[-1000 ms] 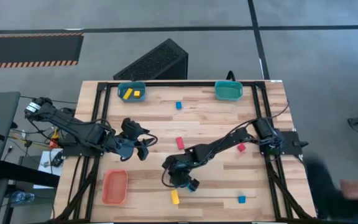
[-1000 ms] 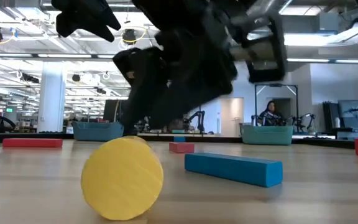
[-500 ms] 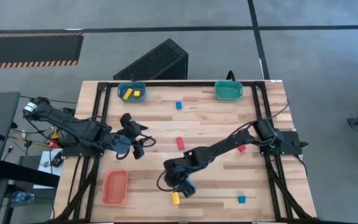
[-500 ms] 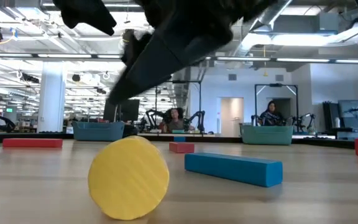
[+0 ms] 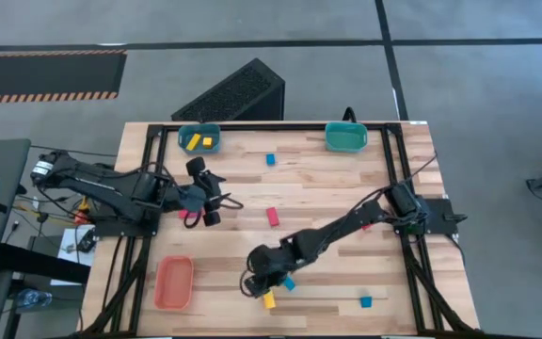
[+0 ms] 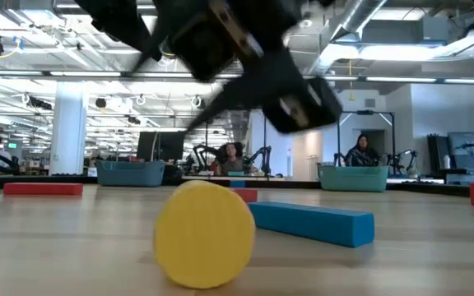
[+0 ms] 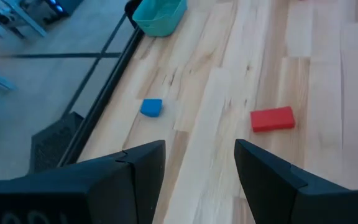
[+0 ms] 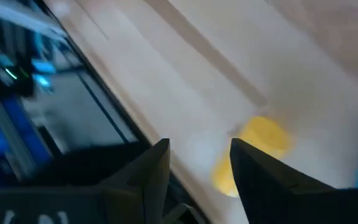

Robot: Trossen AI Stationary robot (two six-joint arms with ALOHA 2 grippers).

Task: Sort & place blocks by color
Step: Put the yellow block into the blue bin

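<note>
A yellow round block (image 5: pixel 269 299) lies near the table's front edge, flat face toward the low view (image 6: pixel 204 234). A blue bar (image 5: pixel 288 282) lies just behind it (image 6: pixel 311 224). My right gripper (image 5: pixel 257 284) hovers open above and left of the yellow block, which shows just past its fingertips (image 8: pixel 253 155). My left gripper (image 5: pixel 215 202) stands open over the table's left middle, nothing between its fingers (image 7: pixel 197 168). Ahead of it lie a red block (image 7: pixel 272 118) and a blue cube (image 7: pixel 151 107). Two yellow blocks (image 5: pixel 199 142) lie in the far-left teal tray (image 5: pixel 184 132).
A second teal tray (image 5: pixel 346 137) stands at the far right and an orange tray (image 5: pixel 173 282) at the near left. A small blue block (image 5: pixel 366 301) lies near the front right. One red block (image 5: pixel 366 225) peeks from under the right arm, another (image 5: pixel 189 215) from under the left.
My right gripper has gone toward the table's left and near edge, risen a little, and rolled far about its own pointing line. The yellow block has shifted a little toward the table's right, nearer the blue bar. My left gripper has swung toward the far edge and rolled.
</note>
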